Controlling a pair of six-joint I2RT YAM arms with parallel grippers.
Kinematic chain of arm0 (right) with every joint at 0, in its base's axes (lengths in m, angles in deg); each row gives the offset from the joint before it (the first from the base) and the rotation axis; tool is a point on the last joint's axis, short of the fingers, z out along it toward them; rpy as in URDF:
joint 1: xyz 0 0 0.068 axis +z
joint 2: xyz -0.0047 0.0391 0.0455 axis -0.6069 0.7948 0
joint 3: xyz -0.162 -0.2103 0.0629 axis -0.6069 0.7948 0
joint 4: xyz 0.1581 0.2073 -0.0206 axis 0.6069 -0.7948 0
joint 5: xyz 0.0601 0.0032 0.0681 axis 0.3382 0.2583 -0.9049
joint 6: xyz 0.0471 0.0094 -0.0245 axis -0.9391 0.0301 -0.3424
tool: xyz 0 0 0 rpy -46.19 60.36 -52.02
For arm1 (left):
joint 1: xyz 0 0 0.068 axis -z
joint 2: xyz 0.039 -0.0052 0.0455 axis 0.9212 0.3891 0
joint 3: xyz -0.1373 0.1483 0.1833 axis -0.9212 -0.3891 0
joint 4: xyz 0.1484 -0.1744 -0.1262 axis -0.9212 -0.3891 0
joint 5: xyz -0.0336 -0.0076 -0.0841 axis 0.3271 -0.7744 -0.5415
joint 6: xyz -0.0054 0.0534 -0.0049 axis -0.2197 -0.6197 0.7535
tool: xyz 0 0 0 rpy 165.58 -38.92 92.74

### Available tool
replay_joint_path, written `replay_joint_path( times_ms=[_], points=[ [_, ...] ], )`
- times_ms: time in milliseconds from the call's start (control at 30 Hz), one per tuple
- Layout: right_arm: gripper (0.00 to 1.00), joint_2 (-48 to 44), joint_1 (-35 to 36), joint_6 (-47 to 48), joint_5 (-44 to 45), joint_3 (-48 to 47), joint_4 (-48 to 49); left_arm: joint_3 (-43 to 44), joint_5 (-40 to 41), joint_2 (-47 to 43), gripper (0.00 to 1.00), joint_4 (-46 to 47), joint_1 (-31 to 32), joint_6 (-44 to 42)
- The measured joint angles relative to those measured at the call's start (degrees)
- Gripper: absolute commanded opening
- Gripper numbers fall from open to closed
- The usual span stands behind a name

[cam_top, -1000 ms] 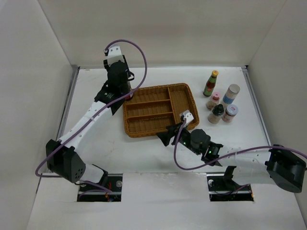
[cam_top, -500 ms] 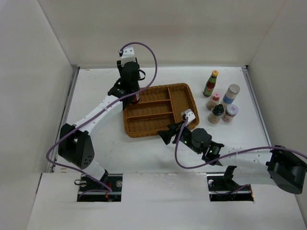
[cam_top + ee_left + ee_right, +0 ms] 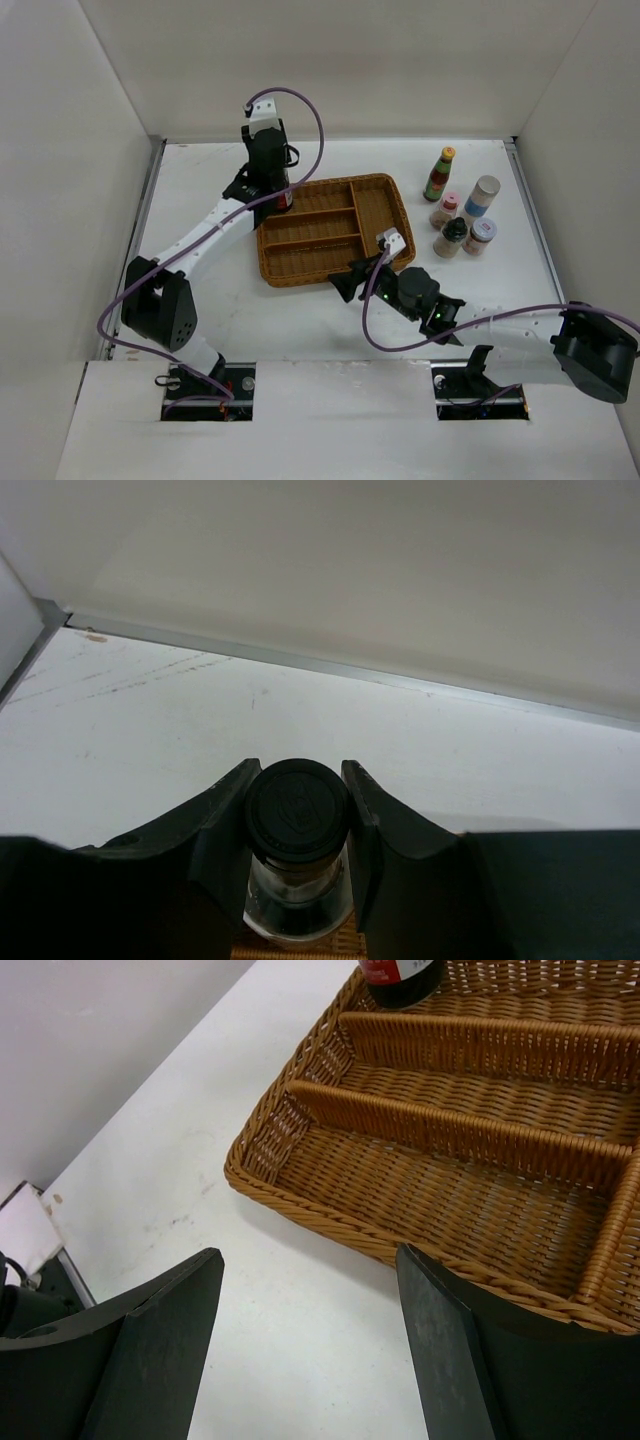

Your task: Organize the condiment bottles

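My left gripper (image 3: 279,193) is shut on the clear black-capped red-labelled bottle (image 3: 297,810). It holds the bottle upright at the far left corner of the brown wicker tray (image 3: 392,192). The bottle's base (image 3: 400,980) is down in the tray's far compartment. My right gripper (image 3: 346,284) is open and empty just in front of the tray's near edge (image 3: 330,1210). At the right stand the tall dark yellow-capped bottle (image 3: 439,175), the white blue-labelled bottle (image 3: 481,200), and the pink-lidded (image 3: 445,210), black-lidded (image 3: 451,238) and pale-lidded (image 3: 481,236) shakers.
The tray has three long compartments and one side compartment at its right. White walls enclose the table on the left, back and right. The left arm stretches over the table's left side, and the right arm lies along the near edge.
My left gripper has carried the bottle to the right, from beside the tray's left rim to over its far left corner. The right arm has hardly moved.
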Motion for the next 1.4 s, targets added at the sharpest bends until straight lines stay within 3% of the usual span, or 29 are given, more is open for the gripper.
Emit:
replay_joint_path(
  times_ms=[300, 600, 900, 1000, 1067, 1300, 1400],
  points=[
    [0.76, -0.02, -0.39, -0.02, -0.2, 0.0, 0.07, -7.43, -2.03, 2.1, 0.17, 6.45, -2.45, 2.8],
    [0.78, -0.02, -0.48, -0.02, -0.2, 0.0, 0.07, -13.62, -1.79, 1.29, 0.57, 13.64, -2.19, 3.78],
    [0.79, -0.35, -0.48, -0.02, -0.2, 0.02, 0.07, -18.69, -1.7, -0.13, 0.75, 14.43, 0.17, 4.57],
    [0.8, -0.92, -0.48, 0.0, -0.2, 0.35, 0.09, -19.17, -1.42, -1.79, 0.87, 14.4, 0.46, 4.55],
    [0.81, -1.07, -0.48, 0.0, -0.2, 0.68, 0.07, -19.28, -1.09, -3.04, 1.0, 14.45, 0.66, 4.55],
    [0.86, -1.81, -0.48, 0.02, -0.15, 0.96, 0.04, -23.32, 0.7, -12.76, 1.0, 14.78, 1.51, 4.63],
    [0.77, -2.95, -0.81, 0.22, -0.15, 1.29, 0.04, -28.26, 2.08, -20.96, 1.0, 15.08, 2.58, 4.76]
  ],
)
